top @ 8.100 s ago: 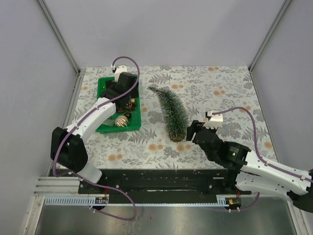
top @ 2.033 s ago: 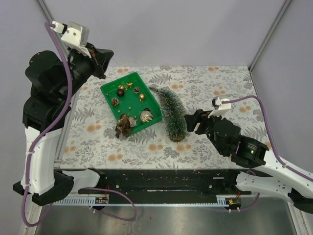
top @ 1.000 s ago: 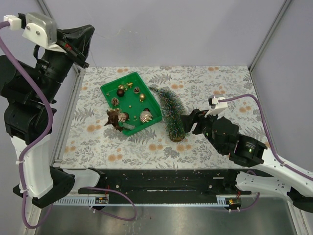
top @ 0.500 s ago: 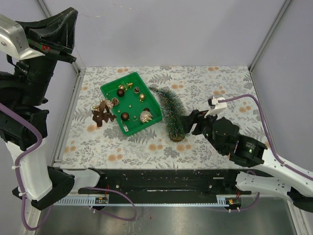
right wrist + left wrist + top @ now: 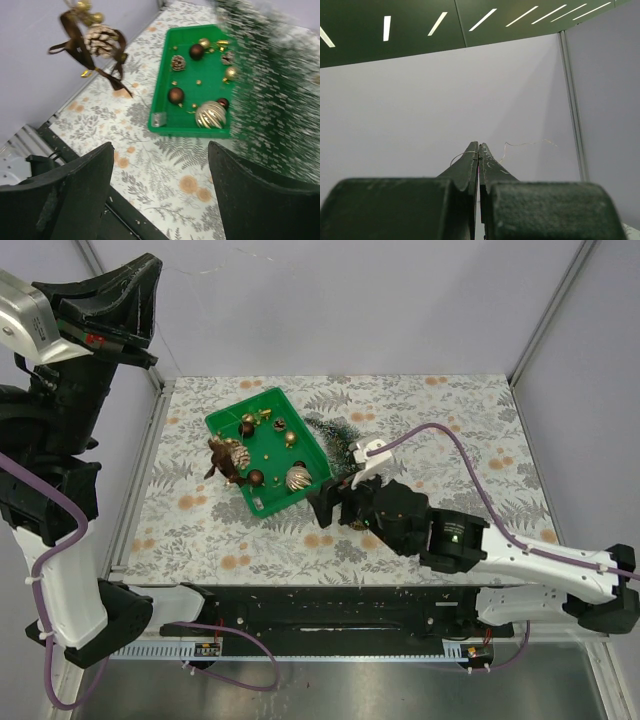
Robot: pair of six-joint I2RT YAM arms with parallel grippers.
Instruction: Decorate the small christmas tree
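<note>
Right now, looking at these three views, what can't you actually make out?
- Small christmas tree: in the top view the right arm covers its lower half and base; in the right wrist view it is blurred and cut by the edge.
- Thread at the shut left tool: too thin to follow to the pinecone ornament in the top view.

Pinecone ornament [image 5: 100, 40] dangles near green tray [image 5: 160, 85] of baubles [image 5: 210, 114].
</note>
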